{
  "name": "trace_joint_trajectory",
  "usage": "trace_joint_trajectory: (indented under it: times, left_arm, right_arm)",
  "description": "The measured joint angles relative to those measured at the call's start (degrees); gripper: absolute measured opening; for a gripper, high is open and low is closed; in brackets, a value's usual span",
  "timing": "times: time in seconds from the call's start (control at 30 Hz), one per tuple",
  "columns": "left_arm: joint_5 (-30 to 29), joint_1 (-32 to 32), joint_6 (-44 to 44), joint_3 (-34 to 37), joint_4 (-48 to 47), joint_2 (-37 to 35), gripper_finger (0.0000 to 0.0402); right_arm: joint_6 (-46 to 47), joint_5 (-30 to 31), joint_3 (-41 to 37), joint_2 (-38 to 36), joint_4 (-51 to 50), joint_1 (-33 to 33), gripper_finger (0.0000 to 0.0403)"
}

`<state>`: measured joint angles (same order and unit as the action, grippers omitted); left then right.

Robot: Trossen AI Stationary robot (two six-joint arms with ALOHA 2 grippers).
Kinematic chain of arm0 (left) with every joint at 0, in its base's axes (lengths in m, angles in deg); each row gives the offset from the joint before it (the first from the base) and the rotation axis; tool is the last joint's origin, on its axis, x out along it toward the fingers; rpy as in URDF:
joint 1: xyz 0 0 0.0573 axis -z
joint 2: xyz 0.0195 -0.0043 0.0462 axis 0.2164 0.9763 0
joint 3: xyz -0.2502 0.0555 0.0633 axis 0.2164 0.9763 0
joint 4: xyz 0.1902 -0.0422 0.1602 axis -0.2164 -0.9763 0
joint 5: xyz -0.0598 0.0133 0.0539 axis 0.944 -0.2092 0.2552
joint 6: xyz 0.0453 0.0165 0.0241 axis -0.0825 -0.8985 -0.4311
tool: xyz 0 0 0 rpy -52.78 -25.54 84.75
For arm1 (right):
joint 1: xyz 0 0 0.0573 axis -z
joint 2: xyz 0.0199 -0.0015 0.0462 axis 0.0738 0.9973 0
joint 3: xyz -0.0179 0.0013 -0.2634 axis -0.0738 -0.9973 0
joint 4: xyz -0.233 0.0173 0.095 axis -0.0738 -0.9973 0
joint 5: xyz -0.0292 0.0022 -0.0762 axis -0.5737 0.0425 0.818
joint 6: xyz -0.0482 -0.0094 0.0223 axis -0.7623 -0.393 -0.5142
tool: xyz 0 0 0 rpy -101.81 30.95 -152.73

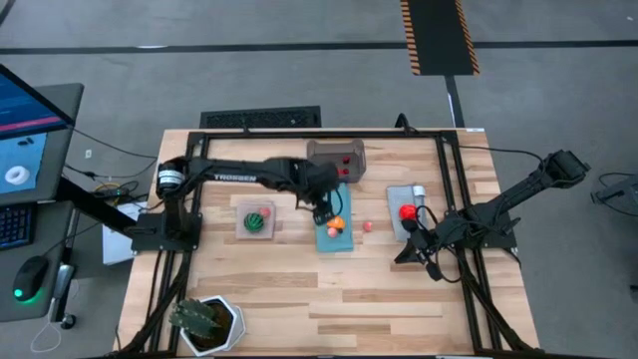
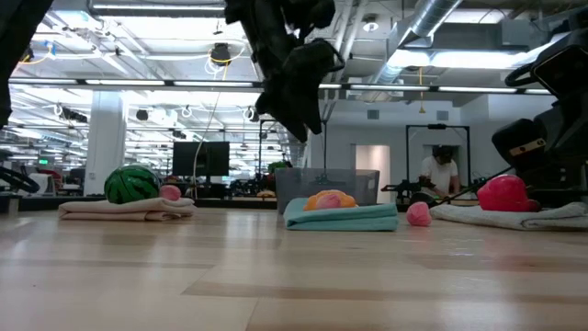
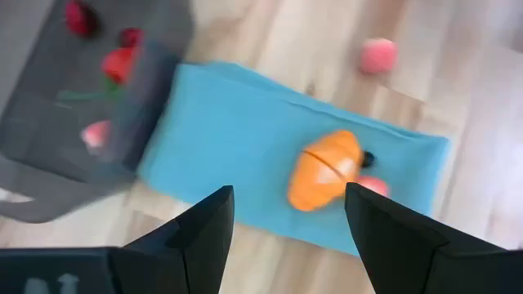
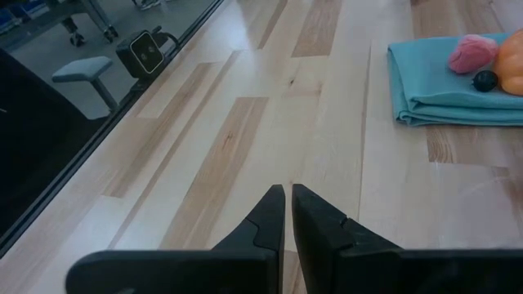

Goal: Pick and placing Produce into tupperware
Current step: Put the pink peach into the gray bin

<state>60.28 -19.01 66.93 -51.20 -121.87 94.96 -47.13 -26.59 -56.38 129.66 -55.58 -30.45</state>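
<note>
Pale wooden planks make up our table, with an open workshop hall beyond it. Our left gripper hangs above a folded teal cloth mat, its fingers spread apart and holding nothing. Just beside the mat's far end sits the small translucent grey plastic box, already holding a few red and pink toy pieces. On the teal mat lie an orange toy fruit with a pink piece touching it, and a small pink ball rests on the bare wood nearby. A round red toy sits on a grey cloth mat near our right gripper, which waits low at the table's right side with its fingers pressed together. A green striped toy melon rests on a tan mat. We judge that we are between placements, lining up on the orange fruit; next we need to descend with the fingers straddling it, taking care not to nudge the pink piece alongside.
</note>
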Motion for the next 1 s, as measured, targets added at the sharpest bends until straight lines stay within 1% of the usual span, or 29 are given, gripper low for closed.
trace_joint_trajectory:
  times: [0.07,0.17,0.4,0.57,0.6,0.73,1.0]
  left_arm:
    - [-1.9,2.1,0.8,0.0,0.0,0.0,0.0224]
    - [-2.5,4.6,0.8,0.0,0.0,0.0,0.0224]
    - [-2.4,9.1,-6.9,0.0,0.1,0.0,0.0224]
    - [-1.8,9.8,-7.4,0.2,1.4,4.1,0.0224]
    - [-1.6,10.0,-8.1,0.2,2.9,5.0,0.0224]
    - [-1.6,10.1,-10.6,-0.6,3.7,7.8,0.0224]
    - [-2.1,8.2,-13.5,-5.1,5.5,9.1,0.0224]
  right_arm:
    - [0.0,0.0,0.0,0.0,0.0,0.0,0.0049]
    - [0.0,0.0,0.0,0.0,0.0,0.0,0.0049]
    - [0.0,0.0,0.0,0.0,0.0,0.0,0.0049]
    - [0.0,0.0,0.0,0.0,0.0,0.0,0.0049]
    - [0.0,0.0,0.0,0.0,-0.2,0.0,0.0049]
    - [0.0,0.0,0.0,0.0,-0.2,0.0,0.0049]
    - [0.0,0.0,0.0,-0.1,0.0,0.0,0.0049]
